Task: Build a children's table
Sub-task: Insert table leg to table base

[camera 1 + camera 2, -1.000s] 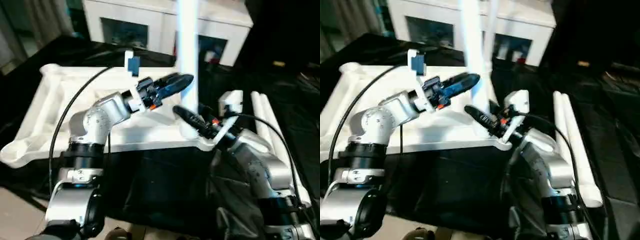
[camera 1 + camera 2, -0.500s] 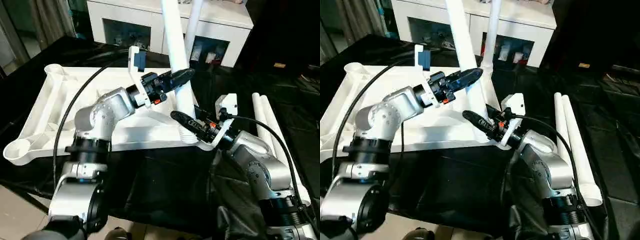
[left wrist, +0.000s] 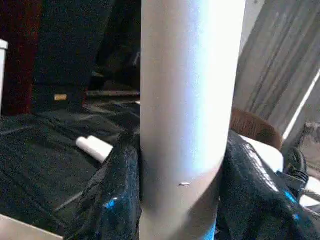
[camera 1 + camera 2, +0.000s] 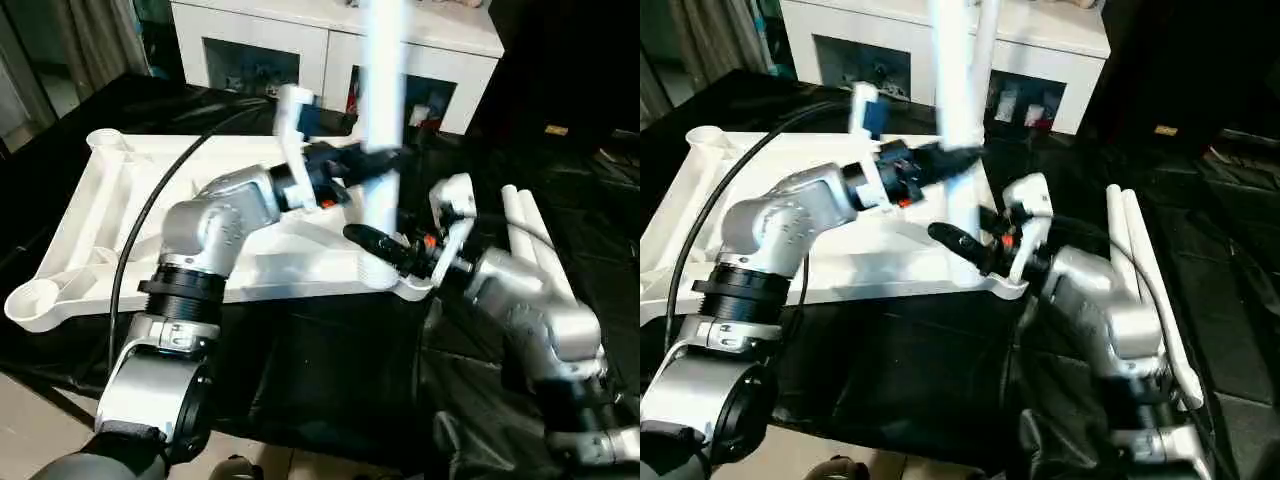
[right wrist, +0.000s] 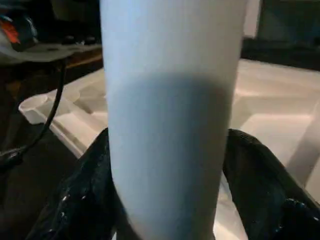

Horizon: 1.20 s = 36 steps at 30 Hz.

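The children's table top [image 4: 120, 200] lies upside down, ribs up, on the black sheet. A white leg [image 4: 382, 60] is held upright over its near right corner socket [image 4: 385, 272]. My left gripper [image 4: 375, 165] is shut on the leg partway up. In the left wrist view both black fingers [image 3: 112, 200] press against the leg [image 3: 190, 100]. My right gripper [image 4: 385, 245] sits around the leg just above the socket. In the right wrist view the leg [image 5: 170, 75] runs through it, with the table top [image 5: 270, 125] behind. A second leg [image 4: 985, 30] stands at the far right corner.
Two loose legs [image 4: 530, 230] lie side by side on the black sheet right of my right arm. A white glass-door cabinet [image 4: 250, 40] stands behind the work table. A black cable [image 4: 150, 215] arcs over the table top beside my left arm.
Half a second ago the held leg leaned to the left at its top; now it stands upright. My left gripper has shifted right with it, and the right forearm has swung outward.
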Available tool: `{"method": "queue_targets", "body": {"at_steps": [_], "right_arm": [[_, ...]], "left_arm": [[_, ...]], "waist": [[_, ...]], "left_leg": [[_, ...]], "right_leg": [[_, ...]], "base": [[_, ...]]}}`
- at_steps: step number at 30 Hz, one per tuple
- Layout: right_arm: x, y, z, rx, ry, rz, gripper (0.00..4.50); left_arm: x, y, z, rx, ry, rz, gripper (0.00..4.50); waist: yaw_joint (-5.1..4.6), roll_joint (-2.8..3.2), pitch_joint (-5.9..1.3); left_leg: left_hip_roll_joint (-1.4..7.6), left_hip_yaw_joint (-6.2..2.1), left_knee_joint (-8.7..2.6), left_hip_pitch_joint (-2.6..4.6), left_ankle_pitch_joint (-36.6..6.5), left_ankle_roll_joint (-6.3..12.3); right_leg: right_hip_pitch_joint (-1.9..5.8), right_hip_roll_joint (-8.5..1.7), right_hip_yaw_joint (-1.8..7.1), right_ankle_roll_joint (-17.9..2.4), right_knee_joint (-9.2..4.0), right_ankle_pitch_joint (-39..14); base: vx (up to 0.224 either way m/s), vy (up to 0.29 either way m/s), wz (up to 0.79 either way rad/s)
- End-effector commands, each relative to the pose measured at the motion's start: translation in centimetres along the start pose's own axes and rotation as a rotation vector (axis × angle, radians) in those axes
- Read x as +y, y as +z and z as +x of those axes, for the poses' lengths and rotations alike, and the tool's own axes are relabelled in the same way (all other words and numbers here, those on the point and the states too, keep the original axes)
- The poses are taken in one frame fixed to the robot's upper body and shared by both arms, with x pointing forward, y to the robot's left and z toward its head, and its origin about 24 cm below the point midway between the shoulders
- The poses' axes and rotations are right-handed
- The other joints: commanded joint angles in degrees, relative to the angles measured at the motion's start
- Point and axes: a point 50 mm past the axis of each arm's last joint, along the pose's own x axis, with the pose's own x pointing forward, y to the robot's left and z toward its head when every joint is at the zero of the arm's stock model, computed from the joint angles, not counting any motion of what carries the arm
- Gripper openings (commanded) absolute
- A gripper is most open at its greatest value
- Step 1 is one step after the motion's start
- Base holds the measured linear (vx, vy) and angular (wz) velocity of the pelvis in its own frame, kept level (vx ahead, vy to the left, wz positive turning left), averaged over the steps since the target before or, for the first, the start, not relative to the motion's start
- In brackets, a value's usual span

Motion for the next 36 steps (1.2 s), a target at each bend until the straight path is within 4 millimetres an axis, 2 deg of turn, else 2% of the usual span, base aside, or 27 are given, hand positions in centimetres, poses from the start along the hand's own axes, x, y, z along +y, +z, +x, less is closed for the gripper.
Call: {"method": "queue_targets", "body": {"at_steps": [1, 6, 8, 15, 23, 28, 36], "right_arm": [[-0.7, 0.1, -0.3, 0.040, -0.034, -0.007, 3.01], [-0.6, 0.5, -0.6, 0.076, -0.015, 0.013, 3.01], [-0.5, 0.5, -0.6, 0.087, -0.011, 0.010, 3.01], [-0.2, 0.8, -1.3, 0.109, 0.023, 0.012, 3.01], [-0.1, 0.9, -1.3, 0.113, 0.029, 0.007, 3.01], [0.0, 0.3, -0.7, 0.138, 0.042, 0.012, 3.01], [-0.1, 0.2, -0.7, 0.145, 0.041, 0.025, 2.20]], "left_arm": [[-0.7, 1.0, 0.6, 0.010, -0.044, 0.081, 1.85], [-0.7, 0.8, 0.5, 0.038, -0.055, 0.118, 1.85], [-0.6, 0.7, 0.5, 0.050, -0.055, 0.129, 1.85], [-0.5, 0.5, 0.4, 0.078, -0.066, 0.156, 1.85], [-0.8, 0.6, 0.6, 0.080, -0.099, 0.163, 1.85], [-1.0, 0.6, 0.7, 0.090, -0.120, 0.169, 1.85], [-1.0, 0.6, 0.7, 0.098, -0.133, 0.174, 1.85]], "waist": [[0.09, -0.34, -5.36], [0.13, -0.28, -5.47], [0.14, -0.42, -5.42], [0.18, -0.65, -5.24], [0.21, -0.84, -5.25], [0.22, -0.97, -5.29], [0.26, -1.05, -5.35]], "left_leg": [[2.90, -1.36, -3.91, 1.28, -9.6, 0.76], [2.93, -1.28, -3.75, 1.30, -8.4, 1.15], [2.89, -1.27, -3.75, 1.28, -8.4, 1.29], [2.89, -1.29, -3.76, 1.29, -10.3, 0.38], [2.86, -1.35, -3.68, 1.12, -10.5, 0.11], [2.84, -1.36, -3.67, 1.11, -10.3, 0.08], [2.84, -1.33, -3.61, 1.05, -9.7, 0.23]], "right_leg": [[3.32, -3.64, 2.51, -11.1, -3.34, -12.2], [3.28, -3.60, 2.51, -11.6, -3.01, -10.2], [3.32, -3.55, 2.50, -11.5, -3.05, -10.4], [3.15, -3.72, 2.52, -9.9, -3.48, -15.2], [3.03, -3.79, 2.46, -9.4, -3.52, -16.6], [2.96, -3.81, 2.45, -9.2, -3.49, -16.6], [3.04, -3.78, 2.46, -9.4, -3.31, -15.5]], "base": [[0.000, 0.000, 0.00], [0.000, 0.000, 0.00], [0.000, 0.000, 0.00], [0.000, 0.000, 0.00], [0.000, 0.000, 0.00], [0.000, 0.000, 0.00], [0.000, 0.000, 0.00]]}}
